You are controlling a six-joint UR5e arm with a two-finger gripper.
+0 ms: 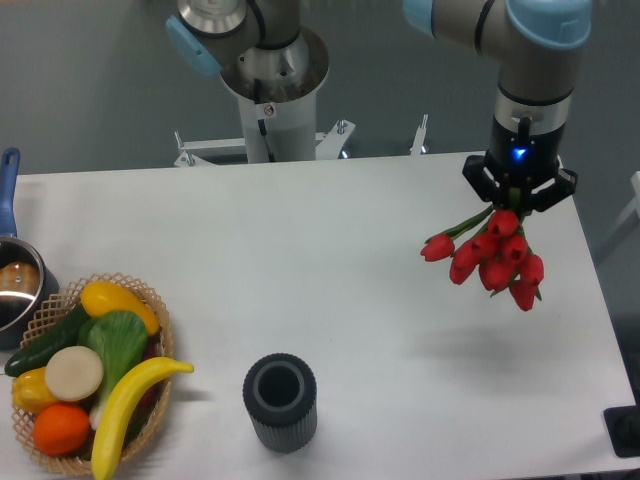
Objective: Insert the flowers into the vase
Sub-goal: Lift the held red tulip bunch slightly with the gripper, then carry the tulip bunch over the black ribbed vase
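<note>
Hanging over the right side of the table [330, 260], the gripper [517, 195] points straight down, and its fingertips are mostly hidden behind the red heads of the flowers [492, 258], so how wide the jaws stand is hard to read; they are closed in on the green stems, which show only as a short stretch at the pincer's lower left. The bunch is held clear of the tabletop, buds hanging down and fanned slightly toward the lower left, its long axis running from the pincer above to the buds below with one bud sticking out leftward; a soft shadow lies on the table beneath it. A blue light glows on the wrist above the fingers, and the arm's upper part is cut off by the top edge. Well apart, near the front edge and left of centre, the vase [280, 402] stands upright with its round mouth open to the camera and its ribbed side facing front. Farther left sits a wicker basket [150, 395] of fruit and vegetables, partly cropped at the bottom, and a steel pot [18, 290] with a blue handle is cut off by the left edge.
</note>
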